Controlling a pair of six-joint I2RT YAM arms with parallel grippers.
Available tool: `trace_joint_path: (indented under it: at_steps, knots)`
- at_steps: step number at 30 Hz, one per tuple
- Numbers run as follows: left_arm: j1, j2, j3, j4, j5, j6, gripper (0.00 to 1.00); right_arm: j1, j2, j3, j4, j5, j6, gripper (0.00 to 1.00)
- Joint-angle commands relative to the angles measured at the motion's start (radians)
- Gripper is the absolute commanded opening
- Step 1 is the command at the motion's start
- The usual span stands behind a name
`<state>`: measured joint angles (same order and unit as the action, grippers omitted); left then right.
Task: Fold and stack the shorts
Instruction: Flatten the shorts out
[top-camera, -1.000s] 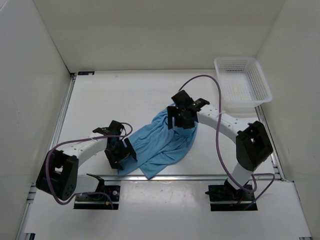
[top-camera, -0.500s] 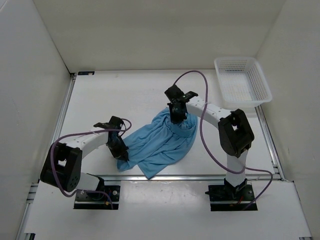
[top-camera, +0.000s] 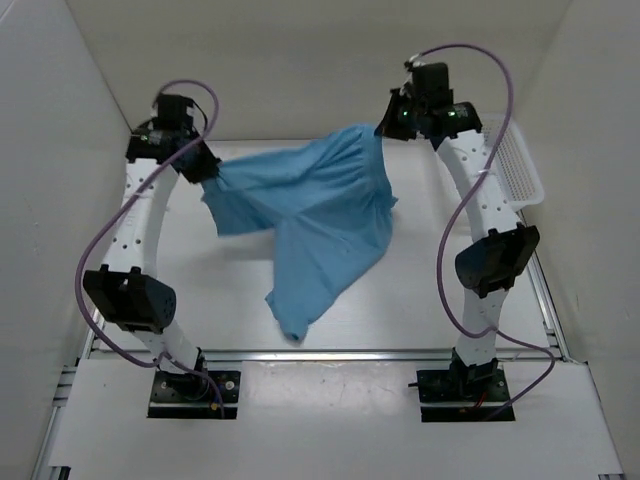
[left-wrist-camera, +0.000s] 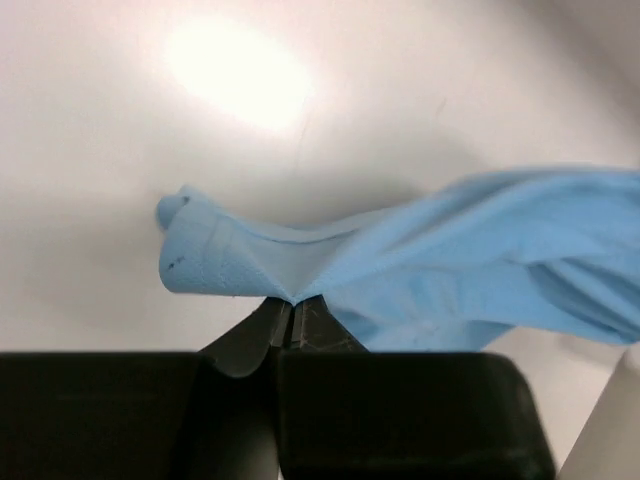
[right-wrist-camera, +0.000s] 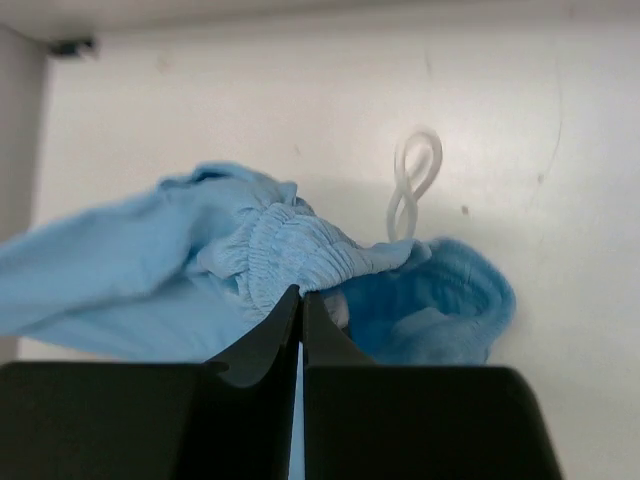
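- I am holding the light sky-blue soft fabric shorts (top-camera: 310, 215) up in the air between my two hands, spread wide over the white surface (top-camera: 200, 290).
- My left hand (top-camera: 205, 172) is pressing its fingers together on a hemmed corner of the cloth, as the left wrist view is showing.
- My right hand (top-camera: 385, 128) is pinching the gathered elastic waistband. The thin white drawstring (right-wrist-camera: 415, 185) is dangling in a loop just beyond it.
- The shorts are hanging from these two holds, and one long point is trailing down toward the near edge of the surface. I cannot tell whether its tip is touching.
- I am judging this to be the spreading-out step. The cloth is opening up but is not yet lying flat, and no fold has been made.
- The next move is calling for both hands to lower together, keeping the top edge taut, so the cloth lands smooth rather than bunched.
- The white plastic mesh basket (top-camera: 525, 165) is sitting at the far right, mostly hidden behind my right arm. In the strip that is showing, I am seeing nothing inside.
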<state>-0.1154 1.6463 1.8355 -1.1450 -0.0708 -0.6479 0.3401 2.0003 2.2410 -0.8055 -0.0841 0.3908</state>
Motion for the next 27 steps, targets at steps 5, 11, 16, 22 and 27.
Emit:
trace_joint_path:
  at_steps: [5, 11, 16, 22, 27]
  knots:
    - [0.166, -0.017, 0.412, -0.075, 0.032, 0.096, 0.10, -0.066, -0.153, 0.192, 0.078, -0.171, 0.029, 0.00]
    - [0.166, -0.202, 0.130, -0.001, 0.135, 0.129, 0.10, -0.066, -0.462, -0.242, 0.140, -0.088, -0.079, 0.00]
    - [0.112, -0.514, -0.597, 0.129, 0.302, 0.116, 0.84, -0.001, -0.805, -0.833, 0.273, 0.033, -0.092, 0.01]
    - [0.112, -0.562, -0.875, 0.171, 0.338, 0.093, 1.00, 0.017, -1.138, -1.311, 0.140, 0.269, 0.055, 0.82]
    - [0.112, -0.473, -0.774, 0.171, 0.258, 0.111, 0.10, 0.008, -1.206, -1.322, 0.117, 0.351, 0.174, 0.02]
